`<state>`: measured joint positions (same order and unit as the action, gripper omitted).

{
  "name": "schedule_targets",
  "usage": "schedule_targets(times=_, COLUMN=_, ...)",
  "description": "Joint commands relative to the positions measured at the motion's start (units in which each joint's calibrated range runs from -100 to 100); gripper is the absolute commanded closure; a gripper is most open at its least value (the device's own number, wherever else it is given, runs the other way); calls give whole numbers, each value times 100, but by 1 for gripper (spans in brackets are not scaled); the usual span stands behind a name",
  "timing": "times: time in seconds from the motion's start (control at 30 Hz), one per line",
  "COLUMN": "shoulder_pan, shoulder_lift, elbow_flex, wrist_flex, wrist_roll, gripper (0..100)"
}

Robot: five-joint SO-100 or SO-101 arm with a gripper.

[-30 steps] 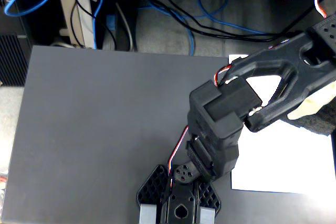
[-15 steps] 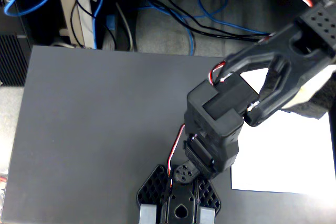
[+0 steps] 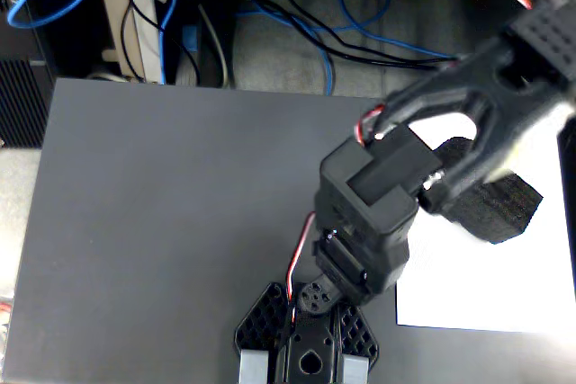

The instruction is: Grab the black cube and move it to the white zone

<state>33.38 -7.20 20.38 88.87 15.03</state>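
The black cube (image 3: 506, 208), a ridged dark foam block, shows at the right of the fixed view, over the upper part of the white zone (image 3: 486, 285). The white zone is a sheet of paper on the right side of the dark grey table (image 3: 180, 222). My arm rises from its base (image 3: 306, 352) at the bottom middle and bends over the block, blurred. A forked link of the arm reaches the cube's left side; the gripper is out of view. Whether the cube rests on the paper or hangs just above it cannot be told.
Blue and black cables (image 3: 342, 33) lie on the floor behind the table's far edge. A pale furniture leg (image 3: 117, 15) stands at the back left. The table's left edge runs down near the frame's left side.
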Motion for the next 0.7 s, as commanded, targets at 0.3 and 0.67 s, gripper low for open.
schedule_targets(times=0.3, shoulder_pan=-2220, shoulder_lift=-334, elbow_flex=-1440, wrist_flex=358, wrist_roll=-942, gripper=64)
schedule_targets(times=0.67, shoulder_pan=-3360, shoulder_lift=-4072, elbow_flex=-1386, wrist_flex=401, wrist_roll=-1592, gripper=99)
